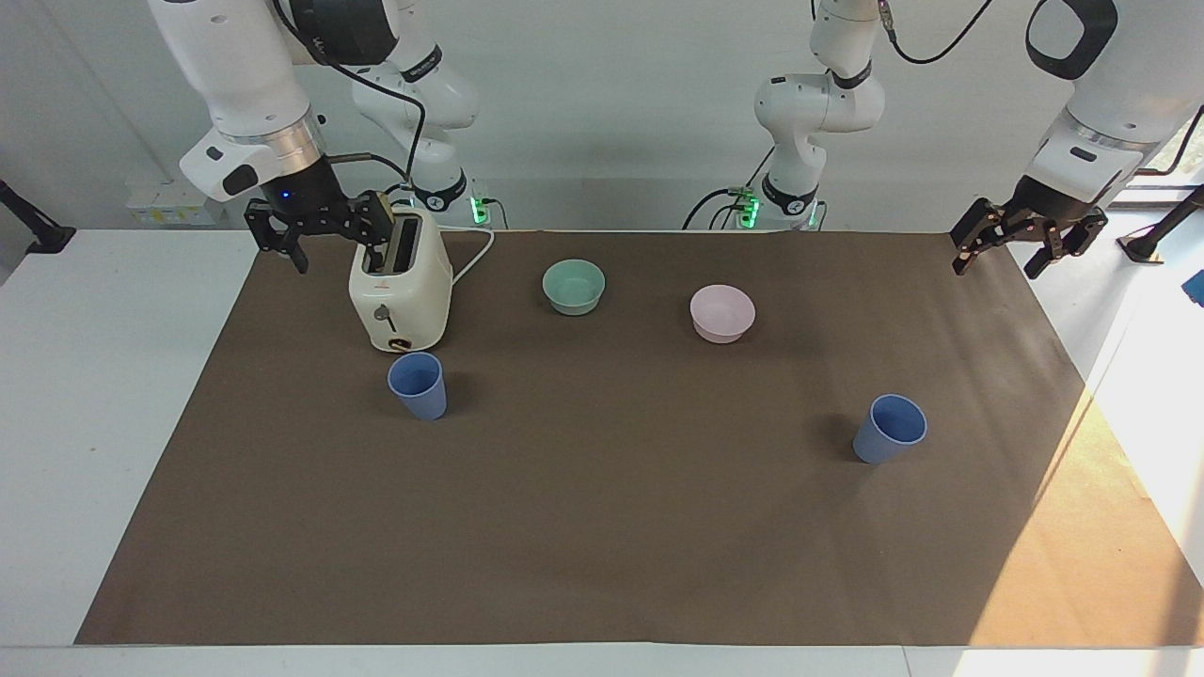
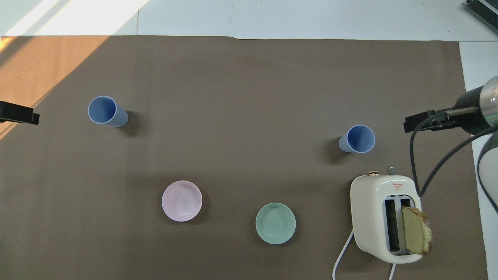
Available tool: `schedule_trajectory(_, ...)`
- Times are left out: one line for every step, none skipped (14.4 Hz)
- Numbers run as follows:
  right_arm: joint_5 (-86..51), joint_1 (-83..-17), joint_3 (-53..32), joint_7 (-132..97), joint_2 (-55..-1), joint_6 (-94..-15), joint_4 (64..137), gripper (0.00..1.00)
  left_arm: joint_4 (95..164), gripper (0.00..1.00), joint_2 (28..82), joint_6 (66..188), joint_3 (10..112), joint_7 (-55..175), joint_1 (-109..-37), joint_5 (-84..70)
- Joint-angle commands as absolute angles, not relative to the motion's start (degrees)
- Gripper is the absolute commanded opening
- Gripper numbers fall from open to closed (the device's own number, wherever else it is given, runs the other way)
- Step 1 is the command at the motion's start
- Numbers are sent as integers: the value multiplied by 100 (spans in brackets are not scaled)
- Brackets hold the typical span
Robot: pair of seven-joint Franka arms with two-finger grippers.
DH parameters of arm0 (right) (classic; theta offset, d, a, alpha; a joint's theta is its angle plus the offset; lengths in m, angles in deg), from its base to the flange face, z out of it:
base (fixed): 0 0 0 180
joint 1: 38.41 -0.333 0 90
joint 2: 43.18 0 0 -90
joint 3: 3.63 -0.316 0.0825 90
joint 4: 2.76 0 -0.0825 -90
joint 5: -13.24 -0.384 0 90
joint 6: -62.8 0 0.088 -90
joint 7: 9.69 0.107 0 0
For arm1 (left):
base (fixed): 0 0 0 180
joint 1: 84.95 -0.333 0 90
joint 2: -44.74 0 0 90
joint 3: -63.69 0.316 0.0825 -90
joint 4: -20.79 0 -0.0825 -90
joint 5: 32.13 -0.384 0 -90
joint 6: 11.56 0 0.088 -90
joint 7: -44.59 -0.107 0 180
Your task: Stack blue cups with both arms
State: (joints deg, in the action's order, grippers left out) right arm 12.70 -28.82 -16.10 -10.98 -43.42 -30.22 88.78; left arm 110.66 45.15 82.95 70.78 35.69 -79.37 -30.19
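Note:
Two blue cups stand upright and apart on the brown mat. One cup [image 1: 419,385] [image 2: 358,139] stands just in front of the toaster, at the right arm's end. The other cup [image 1: 889,428] [image 2: 106,111] stands at the left arm's end. My right gripper [image 1: 331,252] is open and empty, raised beside the toaster's top, well above the first cup. My left gripper [image 1: 997,263] is open and empty, raised over the mat's edge at the left arm's end of the table. In the overhead view the right gripper shows with its wrist, but only a finger of the left [image 2: 19,117].
A cream toaster [image 1: 400,291] with a bread slice [image 2: 416,233] leaning out of its slot stands near the right arm. A mint-green bowl [image 1: 574,285] and a pale pink bowl [image 1: 722,312] sit nearer to the robots than the cups. The brown mat [image 1: 602,527] covers the table.

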Motion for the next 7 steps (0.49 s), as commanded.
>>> schedule_trajectory(1175,-2795,-1655,-1039,-4450,-3133,9005,100,11203,100,4666,8677,7072,3624,-7906,-3037)
schedule_trajectory(1175,-2787,-1655,-1039,-4450,-3133,9005,100,11211,100,4780,8861,7080,3606,-7906,-3037)
schedule_trajectory(1175,-2795,-1655,-1039,-4450,-3133,9005,100,11220,100,4869,9002,7080,3580,-7915,-3037)
schedule_trajectory(1175,-2787,-1655,-1039,-4450,-3133,9005,100,11220,100,4948,9117,7080,3571,-7932,-3037)
schedule_trajectory(1175,-2795,-1655,-1039,-4450,-3133,9005,100,11237,100,5062,9249,7080,3562,-7959,-3037)
schedule_trajectory(1175,-2787,-1655,-1039,-4450,-3133,9005,100,11264,100,5167,9389,7080,3554,-7968,-3037)
schedule_trajectory(1175,-2787,-1655,-1039,-4450,-3133,9005,100,11307,100,5281,9547,7080,3545,-7976,-3037)
